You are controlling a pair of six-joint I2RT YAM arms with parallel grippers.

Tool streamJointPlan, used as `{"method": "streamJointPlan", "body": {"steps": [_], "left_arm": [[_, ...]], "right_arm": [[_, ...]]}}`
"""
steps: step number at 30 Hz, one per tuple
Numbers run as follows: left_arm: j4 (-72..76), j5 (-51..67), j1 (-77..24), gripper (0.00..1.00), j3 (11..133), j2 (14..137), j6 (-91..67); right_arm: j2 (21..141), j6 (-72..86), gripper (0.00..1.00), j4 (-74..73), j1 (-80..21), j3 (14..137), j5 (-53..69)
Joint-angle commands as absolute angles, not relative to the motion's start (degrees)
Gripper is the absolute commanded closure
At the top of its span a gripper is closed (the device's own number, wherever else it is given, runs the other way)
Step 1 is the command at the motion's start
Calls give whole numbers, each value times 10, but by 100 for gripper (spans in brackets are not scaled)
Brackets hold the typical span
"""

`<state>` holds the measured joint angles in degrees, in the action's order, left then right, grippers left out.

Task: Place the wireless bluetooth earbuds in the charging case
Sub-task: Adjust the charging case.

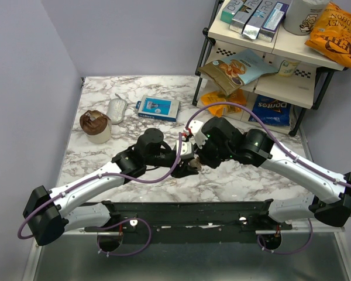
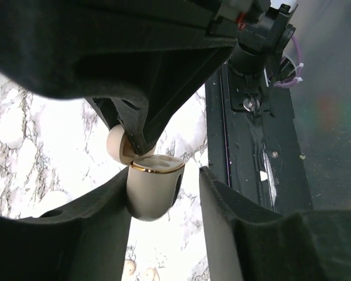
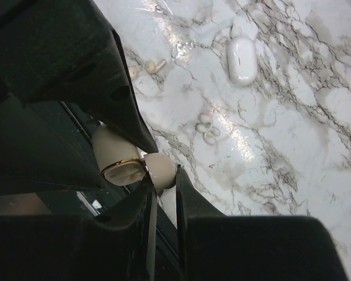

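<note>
The charging case [image 2: 154,188] is beige with a gold rim and hangs open in mid-air between both grippers [image 1: 190,162]. My right gripper [image 3: 162,174] is shut on its round lid [image 3: 162,167]. My left gripper [image 2: 164,175] is open around the case body. The body touches the left finger [image 2: 99,211] and stands apart from the other. Two small white earbuds [image 3: 207,129] lie together on the marble. Two others show at the bottom of the left wrist view [image 2: 139,270].
A white oval case [image 3: 241,60] and a stemmed white earbud [image 3: 155,65] lie farther off on the marble. A blue box [image 1: 158,108], a pale crumpled object [image 1: 116,110] and a brown-topped cup [image 1: 95,126] sit at the back left. A snack rack [image 1: 269,82] stands at the back right.
</note>
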<state>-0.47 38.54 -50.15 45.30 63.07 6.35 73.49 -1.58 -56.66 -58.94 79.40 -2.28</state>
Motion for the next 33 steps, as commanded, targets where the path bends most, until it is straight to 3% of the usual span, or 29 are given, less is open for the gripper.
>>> {"method": "streamJointPlan", "body": {"steps": [1,6,8,12,17,24,30,33], "left_arm": [[14,382,-504,53,468,635,54],[16,384,-504,65,461,630,54],[22,378,-504,66,456,627,50],[30,356,-504,36,449,621,38],[57,349,-504,32,435,595,32],[50,348,-504,42,445,604,34],[60,346,-504,45,444,600,34],[57,354,-504,54,445,600,36]], "right_arm": [[729,-22,99,-577,-599,808,-24],[728,-22,99,-577,-600,808,-23],[729,-21,99,-578,-601,809,-24],[729,-18,99,-581,-603,810,-28],[726,-17,99,-581,-604,812,-33],[727,-14,99,-579,-608,812,-30],[724,-13,99,-579,-609,809,-33],[723,-13,99,-578,-608,809,-33]]}}
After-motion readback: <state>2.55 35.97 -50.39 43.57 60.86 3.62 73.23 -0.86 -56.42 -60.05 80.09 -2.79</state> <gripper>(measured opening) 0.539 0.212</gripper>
